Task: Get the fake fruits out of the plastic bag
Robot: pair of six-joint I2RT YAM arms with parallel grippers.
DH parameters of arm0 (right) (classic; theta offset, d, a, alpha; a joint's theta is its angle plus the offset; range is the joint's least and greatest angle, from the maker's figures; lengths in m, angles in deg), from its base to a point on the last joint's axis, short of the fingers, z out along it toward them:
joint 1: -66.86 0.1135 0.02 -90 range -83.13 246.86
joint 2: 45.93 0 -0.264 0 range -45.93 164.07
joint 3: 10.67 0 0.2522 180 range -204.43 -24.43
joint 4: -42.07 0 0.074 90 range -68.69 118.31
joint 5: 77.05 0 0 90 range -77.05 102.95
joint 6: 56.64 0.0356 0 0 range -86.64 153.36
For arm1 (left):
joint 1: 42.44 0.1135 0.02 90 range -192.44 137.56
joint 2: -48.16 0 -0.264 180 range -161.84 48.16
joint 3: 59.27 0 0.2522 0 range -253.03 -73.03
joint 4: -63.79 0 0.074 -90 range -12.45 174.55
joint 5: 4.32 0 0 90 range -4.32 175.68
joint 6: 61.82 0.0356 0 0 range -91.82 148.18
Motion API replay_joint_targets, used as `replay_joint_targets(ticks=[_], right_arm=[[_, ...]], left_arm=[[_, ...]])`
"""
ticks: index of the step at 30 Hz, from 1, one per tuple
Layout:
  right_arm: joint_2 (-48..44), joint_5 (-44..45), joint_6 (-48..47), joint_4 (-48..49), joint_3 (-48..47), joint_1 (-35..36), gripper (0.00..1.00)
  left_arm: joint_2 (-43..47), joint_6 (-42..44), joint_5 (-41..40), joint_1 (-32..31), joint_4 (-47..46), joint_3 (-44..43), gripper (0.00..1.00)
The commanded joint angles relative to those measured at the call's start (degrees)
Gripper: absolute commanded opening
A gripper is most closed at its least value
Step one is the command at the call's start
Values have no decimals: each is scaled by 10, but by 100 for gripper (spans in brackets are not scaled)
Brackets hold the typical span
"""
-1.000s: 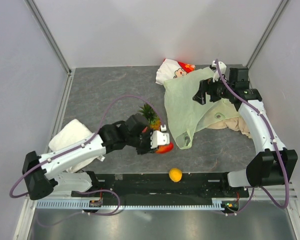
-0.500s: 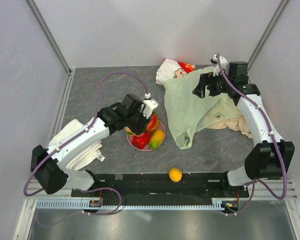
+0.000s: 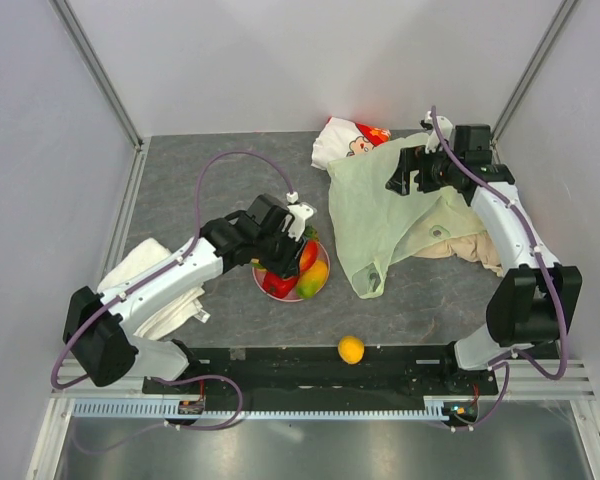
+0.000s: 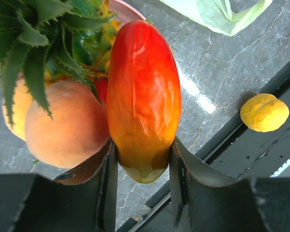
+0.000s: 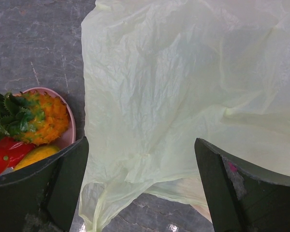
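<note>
Left wrist view is showing the left hand (image 4: pixel 142 145) clamping the red-orange fruit (image 4: pixel 142 82) at the pink plate (image 4: pixel 130 8), release likely coming next, while the right hand (image 5: pixel 140 145) is gaping above the plastic bag (image 5: pixel 183 72) at the plate's 3 o'clock.

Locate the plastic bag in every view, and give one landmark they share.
Top external: the plastic bag lies spread out right of centre.
Left wrist: only a corner of it shows, at the top right.
Right wrist: it fills most of the frame.
Shared landmark: the pink plate.
</note>
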Motion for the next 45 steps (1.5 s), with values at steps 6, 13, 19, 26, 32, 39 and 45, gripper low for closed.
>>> replay_joint_targets(ticks=[6, 13, 19, 26, 32, 39, 45], right_arm=[[27, -8, 13, 15, -53, -5, 98], [-29, -179, -66, -4, 6, 33, 98], [-145, -173, -401, -158, 71, 164, 98], [-160, -148, -662, -229, 94, 265, 96], [-143, -171, -690, -210, 93, 322, 95], [-95, -205, -619, -179, 71, 346, 86], [-110, -199, -550, -90, 99, 356, 78]], left_arm=[[2, -70, 20, -16, -7, 7, 2], [2, -52, 14, -23, -4, -5, 2], [2, 0, 44, -30, -6, -13, 2], [23, 70, 125, -29, -16, -7, 2], [45, 114, 147, -29, -17, -12, 2], [56, 130, 156, -29, -15, -18, 1], [53, 127, 170, -28, -18, -18, 2]])
